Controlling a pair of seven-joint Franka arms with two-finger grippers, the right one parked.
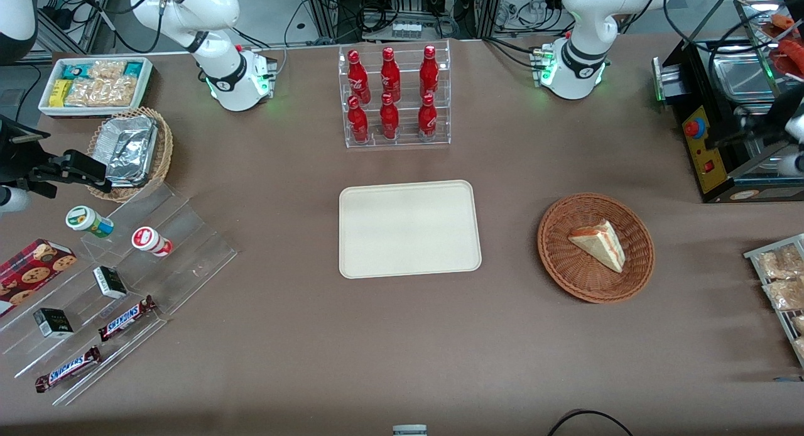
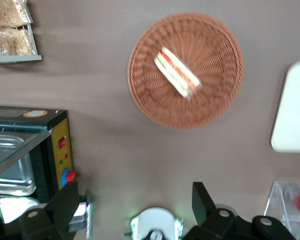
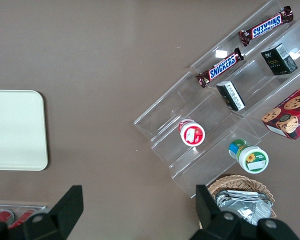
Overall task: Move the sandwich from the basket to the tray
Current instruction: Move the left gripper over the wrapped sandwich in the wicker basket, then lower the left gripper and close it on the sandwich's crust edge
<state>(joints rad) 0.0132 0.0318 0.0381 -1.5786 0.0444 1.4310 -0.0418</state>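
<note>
nothing of the task is done yet. the sandwich [image 1: 598, 244] lies in the basket [image 1: 565, 263] at the right of the front frame; the tray [image 1: 408, 230] at centre is bare. the gripper [image 2: 135, 207], fingers [image 2: 65, 202] spread apart and holding nothing, hangs high above the table, off the basket. reaching, grasping, carrying and placing all remain.

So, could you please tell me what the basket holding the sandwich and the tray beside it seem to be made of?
The basket looks like woven wicker, reddish-brown with a slight sheen; its ribbed weave rings show clearly. The tray seems to be moulded plastic or pressed fibre, matte cream, smooth with rounded corners; which of the two I cannot tell. The gripper hangs high above the table near the basket, jaws open, holding nothing.
</note>
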